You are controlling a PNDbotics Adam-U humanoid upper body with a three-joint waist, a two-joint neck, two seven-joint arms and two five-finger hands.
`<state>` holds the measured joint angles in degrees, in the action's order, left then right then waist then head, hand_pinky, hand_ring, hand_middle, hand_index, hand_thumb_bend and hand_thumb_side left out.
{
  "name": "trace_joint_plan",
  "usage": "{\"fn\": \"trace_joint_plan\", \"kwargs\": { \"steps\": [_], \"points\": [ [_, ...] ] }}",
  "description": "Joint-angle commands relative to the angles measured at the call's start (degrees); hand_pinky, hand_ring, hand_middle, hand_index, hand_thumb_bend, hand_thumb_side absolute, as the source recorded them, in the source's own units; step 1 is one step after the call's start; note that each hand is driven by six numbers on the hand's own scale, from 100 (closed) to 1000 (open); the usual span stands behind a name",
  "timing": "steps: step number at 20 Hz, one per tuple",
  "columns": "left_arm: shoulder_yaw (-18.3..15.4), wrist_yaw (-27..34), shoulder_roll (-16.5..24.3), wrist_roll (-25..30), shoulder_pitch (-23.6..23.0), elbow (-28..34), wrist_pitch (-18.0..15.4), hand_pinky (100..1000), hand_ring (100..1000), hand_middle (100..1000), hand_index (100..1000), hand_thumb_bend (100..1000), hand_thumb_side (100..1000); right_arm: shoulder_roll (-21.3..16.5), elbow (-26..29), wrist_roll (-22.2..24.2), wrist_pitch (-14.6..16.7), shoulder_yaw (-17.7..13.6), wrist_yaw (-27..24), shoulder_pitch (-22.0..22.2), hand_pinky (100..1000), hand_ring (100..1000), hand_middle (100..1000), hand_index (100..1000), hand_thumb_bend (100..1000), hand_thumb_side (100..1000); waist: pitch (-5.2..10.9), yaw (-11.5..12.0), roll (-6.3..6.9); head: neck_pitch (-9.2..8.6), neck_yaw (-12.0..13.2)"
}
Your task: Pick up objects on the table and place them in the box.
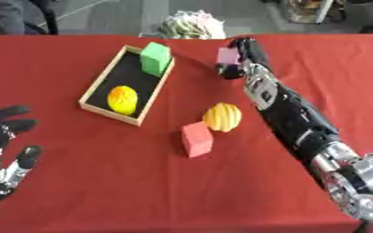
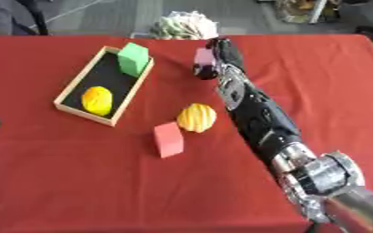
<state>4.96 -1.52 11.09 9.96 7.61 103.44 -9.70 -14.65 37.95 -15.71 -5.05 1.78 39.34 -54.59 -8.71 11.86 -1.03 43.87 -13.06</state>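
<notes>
Pink block (image 1: pixel 228 56) sits clamped in my right hand (image 1: pixel 239 61) fingers, upper centre; my left hand (image 1: pixel 2 150) hovers open, lower left.

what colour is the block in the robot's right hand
Pink; the block in the right hand shows best in the left eye view.

- The right arm (image 1: pixel 297 120) enters from about 5 o'clock and stretches straight toward 11 o'clock, silver joints near the lower corner, black forearm beyond them.
- The right hand (image 1: pixel 239 59) sits at the far end of that reach, fingers curled round a small pink block (image 1: pixel 228 56).
- The left hand (image 1: pixel 2 152) shows at about 8 o'clock by the view's edge, thumb on the near side, fingers relaxed and spread, holding nothing.
</notes>
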Motion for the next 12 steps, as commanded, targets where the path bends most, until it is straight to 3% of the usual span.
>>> {"fn": "trace_joint_plan", "kwargs": {
  "steps": [1, 7, 12],
  "points": [
    [-0.36, 0.09, 0.67, -0.02, 0.5, 0.69, -0.1, 815, 735, 758, 815, 618, 459, 0.2, 6.05, 3.5, 2.91, 2.47, -2.7, -2.25, 516, 507, 507, 585, 301, 100, 1.35, 0.23, 0.77, -0.15, -0.24],
    [-0.12, 0.27, 0.65, 0.27, 0.75, 0.91, -0.21, 815, 735, 757, 815, 619, 458, 3.59, 13.89, 15.5, 7.26, 8.55, -6.32, -3.14, 569, 537, 534, 615, 273, 100, 1.2, 2.12, 0.82, -0.03, -1.31],
    [0.12, 0.56, 0.56, 0.55, 1.11, 1.09, -0.27, 815, 734, 757, 815, 620, 456, 7.14, 13.08, 23.09, 9.18, 9.79, -4.83, -2.96, 606, 580, 573, 657, 262, 100, 0.91, 4.37, 0.88, -0.07, -2.47]
  ]
}}
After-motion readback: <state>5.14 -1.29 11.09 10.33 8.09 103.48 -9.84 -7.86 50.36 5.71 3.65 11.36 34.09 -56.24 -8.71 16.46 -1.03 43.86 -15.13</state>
